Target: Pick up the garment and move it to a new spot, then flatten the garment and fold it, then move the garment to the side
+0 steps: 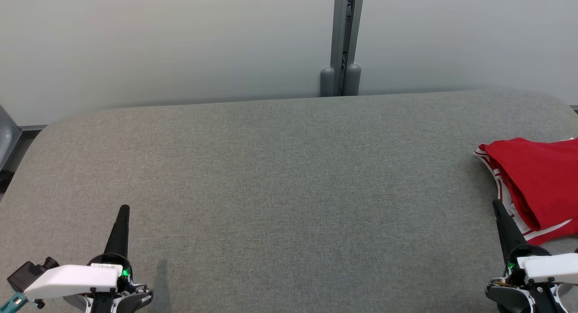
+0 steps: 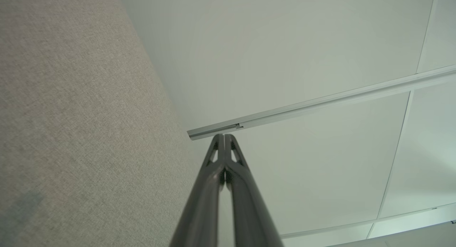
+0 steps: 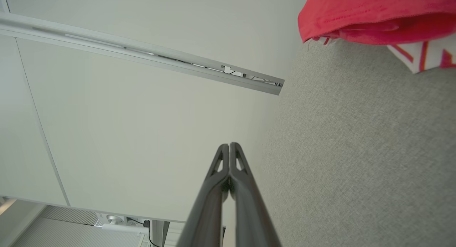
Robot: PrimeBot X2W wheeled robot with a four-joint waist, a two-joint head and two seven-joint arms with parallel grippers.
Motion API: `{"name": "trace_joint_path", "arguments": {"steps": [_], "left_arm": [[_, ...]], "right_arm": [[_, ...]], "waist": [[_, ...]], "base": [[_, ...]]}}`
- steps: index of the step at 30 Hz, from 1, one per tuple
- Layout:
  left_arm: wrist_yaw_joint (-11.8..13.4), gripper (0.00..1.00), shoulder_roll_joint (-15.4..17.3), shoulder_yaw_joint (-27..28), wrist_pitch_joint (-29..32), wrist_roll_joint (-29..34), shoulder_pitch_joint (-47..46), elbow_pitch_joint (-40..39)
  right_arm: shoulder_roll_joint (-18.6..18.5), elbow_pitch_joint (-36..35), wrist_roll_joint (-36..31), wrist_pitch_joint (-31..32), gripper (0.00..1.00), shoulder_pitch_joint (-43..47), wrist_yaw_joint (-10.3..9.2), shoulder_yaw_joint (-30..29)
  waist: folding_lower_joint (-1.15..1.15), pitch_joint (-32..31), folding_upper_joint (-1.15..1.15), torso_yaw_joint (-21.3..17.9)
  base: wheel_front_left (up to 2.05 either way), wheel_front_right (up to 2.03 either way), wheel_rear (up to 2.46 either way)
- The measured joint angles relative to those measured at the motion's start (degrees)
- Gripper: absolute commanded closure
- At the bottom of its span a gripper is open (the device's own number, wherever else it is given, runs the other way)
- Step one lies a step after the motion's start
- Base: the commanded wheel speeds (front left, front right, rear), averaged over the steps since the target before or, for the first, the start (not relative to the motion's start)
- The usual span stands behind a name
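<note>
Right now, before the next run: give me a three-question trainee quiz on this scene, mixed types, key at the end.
1. True or false: the red garment lies in the middle of the grey surface.
2. Which is nearer the garment? A: left gripper. B: right gripper.
3. How do both grippers' jaws stand, and do they hold anything?

Key
1. False: it lies at the far right in the head view, on the robot's right.
2. B: its tip is close beside the garment's white-striped edge.
3. Both shut, fingers pressed together, nothing held.
</note>
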Motion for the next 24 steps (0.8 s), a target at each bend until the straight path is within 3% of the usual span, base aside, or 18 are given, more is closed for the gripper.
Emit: {"name": "trace_joint_path", "arguments": {"steps": [24], "left_arm": [[-2.29,1.0,-1.72,2.41,2.02,-7.66,-2.2,1.3]], "right_arm": [[0.1,1.66,9.23,1.16,1.0,-1.59,0.0,-0.68]], "waist": [[0.0,0.38,0.0,0.1]], "base": [[0.0,0.0,0.0]]}}
